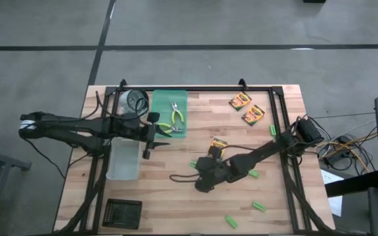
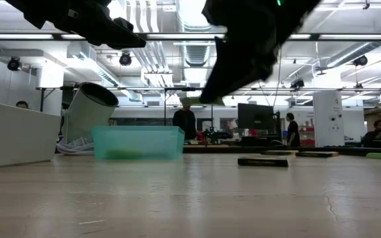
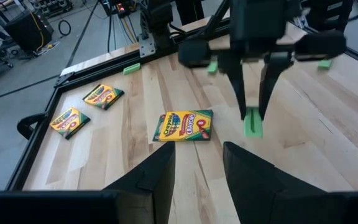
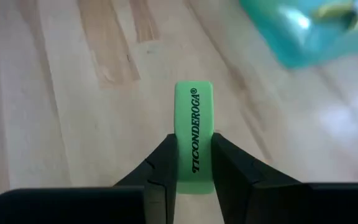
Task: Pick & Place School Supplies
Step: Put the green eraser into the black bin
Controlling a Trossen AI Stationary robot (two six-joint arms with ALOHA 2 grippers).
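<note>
I see right pincer (image 4: 193, 163) clamping a green block (image 4: 194, 127) above the bench (image 4: 55, 93); left pincer (image 3: 199, 165) wide by tray (image 1: 169, 105).

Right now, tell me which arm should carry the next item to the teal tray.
Right. Its claw already pinches a green Ticonderoga eraser above the table. The left claw is open and empty beside the teal tray.

wooden table (image 1: 176, 196), crayon boxes (image 1: 239, 100), teal tray (image 1: 159, 99)
</note>
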